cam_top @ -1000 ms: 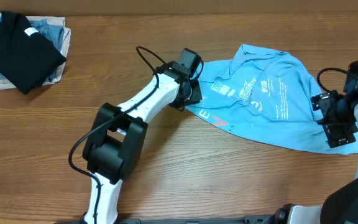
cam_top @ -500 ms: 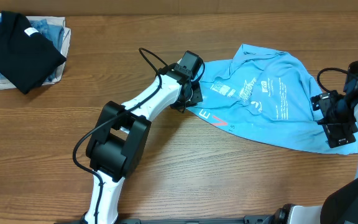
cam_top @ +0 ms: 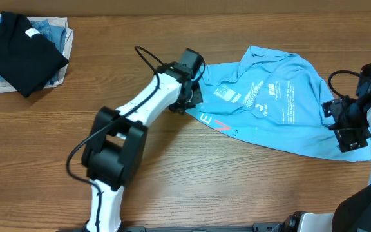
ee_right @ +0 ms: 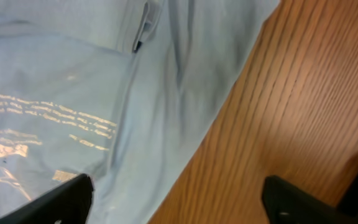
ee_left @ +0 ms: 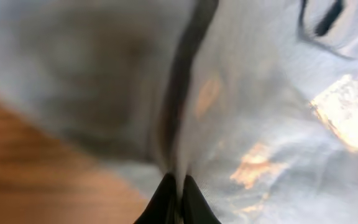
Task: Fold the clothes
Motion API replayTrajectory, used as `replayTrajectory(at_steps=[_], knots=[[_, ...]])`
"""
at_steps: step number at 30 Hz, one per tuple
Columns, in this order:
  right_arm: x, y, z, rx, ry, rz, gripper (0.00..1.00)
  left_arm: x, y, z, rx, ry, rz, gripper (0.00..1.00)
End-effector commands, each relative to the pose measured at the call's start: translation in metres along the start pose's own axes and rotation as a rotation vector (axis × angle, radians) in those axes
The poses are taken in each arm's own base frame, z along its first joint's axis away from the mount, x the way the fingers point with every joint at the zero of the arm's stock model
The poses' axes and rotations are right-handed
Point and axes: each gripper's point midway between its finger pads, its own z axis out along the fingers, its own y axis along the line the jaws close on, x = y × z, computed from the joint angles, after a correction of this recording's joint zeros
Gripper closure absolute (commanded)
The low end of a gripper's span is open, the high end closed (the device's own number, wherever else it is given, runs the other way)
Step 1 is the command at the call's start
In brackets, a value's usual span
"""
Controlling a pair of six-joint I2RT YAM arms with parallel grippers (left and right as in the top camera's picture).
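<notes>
T-shirt [cam_top: 282,103]: lay rumpled, print up, toward the far right corner of the table [cam_top: 237,187].
Left gripper [cam_top: 190,98]: fingers pressed together, seemingly pinching the t-shirt's left hem.
Right gripper [ee_right: 178,190]: fingers spread over the right hem.
Technique: a low, level pull looked best, with the right hem left free.

Overhead: above desk [cam_top: 237,187], facing down at a slant, wide. Left wrist: very close on t-shirt [cam_top: 282,116], blurred. Right wrist: close, down onto t-shirt edge, desk. All share t-shirt.
</notes>
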Motion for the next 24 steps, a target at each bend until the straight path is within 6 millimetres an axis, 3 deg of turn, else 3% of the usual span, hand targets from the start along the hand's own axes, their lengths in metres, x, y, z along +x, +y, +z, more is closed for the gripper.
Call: replayTrajectory(at_steps=[1, 5, 8, 10, 12, 17, 24], knots=[[0.003, -0.002, 0.001, 0.012, 0.011, -0.006, 0.15, -0.030, -0.001, -0.069, 0.027, -0.159, -0.019, 0.96], [0.012, 0.001, 0.001, -0.012, 0.062, -0.060, 0.15, -0.030, 0.011, -0.107, 0.013, -0.198, -0.036, 0.96], [0.017, -0.001, 0.001, -0.007, 0.082, -0.062, 0.13, -0.026, 0.018, -0.124, 0.004, -0.206, -0.044, 0.96], [0.018, -0.003, 0.001, 0.000, 0.087, -0.061, 0.07, -0.025, 0.025, -0.131, -0.020, -0.214, -0.048, 0.96], [0.018, -0.003, 0.001, 0.002, 0.088, -0.060, 0.00, -0.023, 0.030, -0.132, -0.040, -0.212, -0.050, 0.96], [0.017, -0.001, 0.007, -0.005, 0.083, -0.049, 0.00, -0.017, 0.037, -0.127, -0.073, -0.178, -0.045, 0.93], [0.033, -0.017, 0.053, 0.036, 0.124, -0.039, 0.00, -0.011, 0.050, -0.117, -0.141, -0.147, -0.046, 0.89]])
